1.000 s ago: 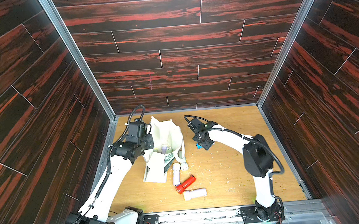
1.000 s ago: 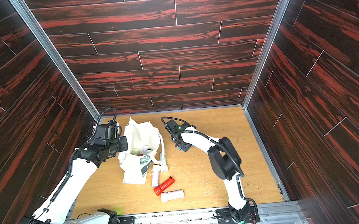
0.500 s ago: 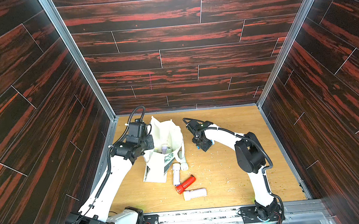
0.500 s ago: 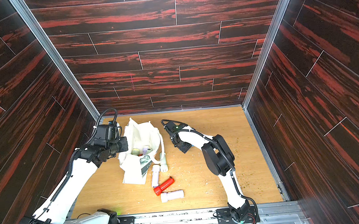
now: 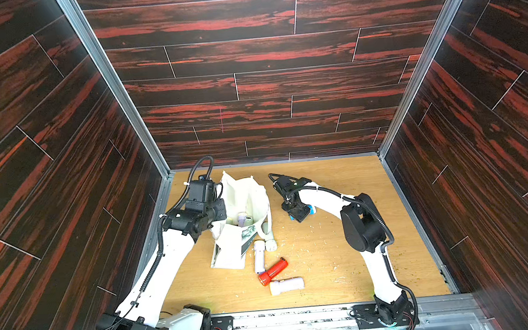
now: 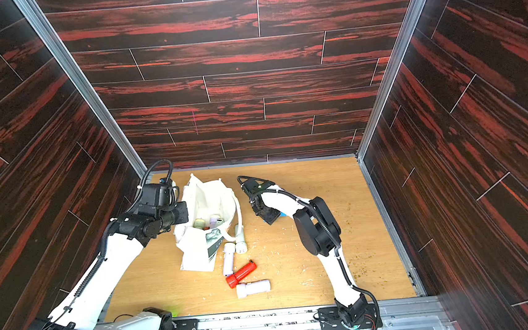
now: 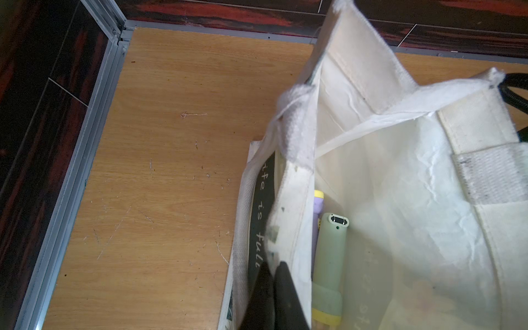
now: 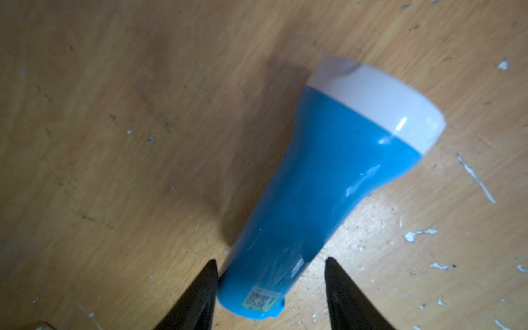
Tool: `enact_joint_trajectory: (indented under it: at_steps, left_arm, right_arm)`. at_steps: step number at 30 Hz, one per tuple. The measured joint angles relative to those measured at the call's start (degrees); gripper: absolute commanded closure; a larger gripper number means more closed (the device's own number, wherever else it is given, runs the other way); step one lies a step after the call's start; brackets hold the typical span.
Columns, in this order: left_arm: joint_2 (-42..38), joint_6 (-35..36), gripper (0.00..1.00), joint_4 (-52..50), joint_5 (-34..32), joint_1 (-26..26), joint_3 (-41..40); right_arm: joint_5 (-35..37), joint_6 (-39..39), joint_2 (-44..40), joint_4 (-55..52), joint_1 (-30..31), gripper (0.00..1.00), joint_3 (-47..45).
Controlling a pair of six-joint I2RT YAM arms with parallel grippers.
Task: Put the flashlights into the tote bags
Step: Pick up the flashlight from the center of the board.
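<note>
Blue flashlight (image 8: 328, 185) first: where is it?

Flat on the wooden table (image 5: 344, 262), to the right of the tote bag (image 5: 245, 193) and apart from it. Its white head points away from the right gripper (image 8: 271, 260).

Is that gripper holding it?

Not by the look of it. The jaws straddle the narrow tail end and stand part open. 1 finger sits against the blue plastic, and the other stands clear, with a strip of table showing between.

And the other arm?

The left gripper (image 7: 273, 285) is closed. It seems to pinch the bag's printed wall near the rim, though the cloth hides the exact contact. The bag stands with its mouth open.

Anything inside?

At least 2. A green flashlight (image 7: 330, 251) and a purple flashlight (image 7: 316, 217) lie side by side against the wall by the gripper. A yellowish shape deeper in is too blurred to name.

The rest?

4 lie loose on the table in front of the bag. A white flashlight (image 5: 270, 241) is just beside the bag, with a pale lilac flashlight (image 5: 258, 256) next to it. Then comes the red flashlight (image 5: 273, 271). A whitish flashlight (image 5: 286, 286) lies nearest the front edge, just beside the red one's head.
</note>
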Motion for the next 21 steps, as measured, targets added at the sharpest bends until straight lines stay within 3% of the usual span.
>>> enact_joint_trajectory:
  at_steps: [21]
  left_arm:
    - [0.0,0.13,1.0,0.0,0.0,0.0,-0.02]
  right_arm:
    - [-0.61,-0.57,2.43,-0.59,-0.22,0.51,0.94]
